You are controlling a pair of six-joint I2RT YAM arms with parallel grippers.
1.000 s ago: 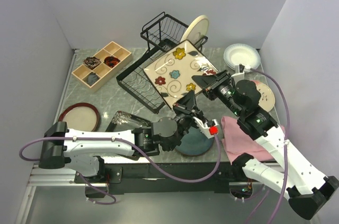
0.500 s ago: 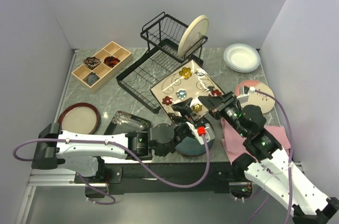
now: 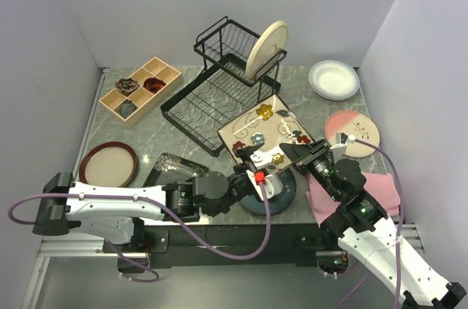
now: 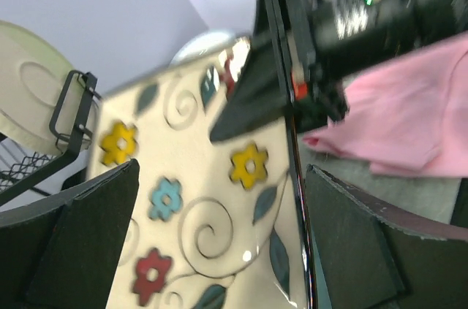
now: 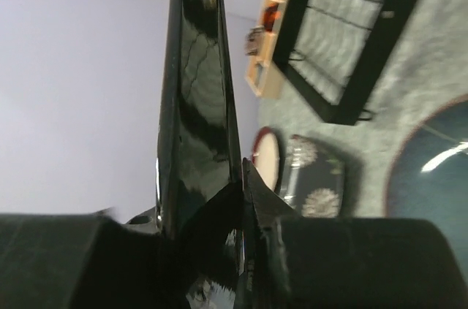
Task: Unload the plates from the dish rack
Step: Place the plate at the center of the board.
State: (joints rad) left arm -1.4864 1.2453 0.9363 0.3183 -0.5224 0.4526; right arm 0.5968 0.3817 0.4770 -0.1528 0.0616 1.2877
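Where plain walls (image 3: 183,2) enclose, tbl (image 3: 150,141) = grey marble.

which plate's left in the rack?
The round cream plate, standing on edge in the upper frame of the dish rack. Every other plate lies flat on the table, except the flowered square plate in the right tool.

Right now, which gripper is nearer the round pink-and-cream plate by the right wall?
Right. The right gripper, clamping the cream square flowered plate, sits just left of the pink-and-cream plate; the left gripper, open, is farther left.
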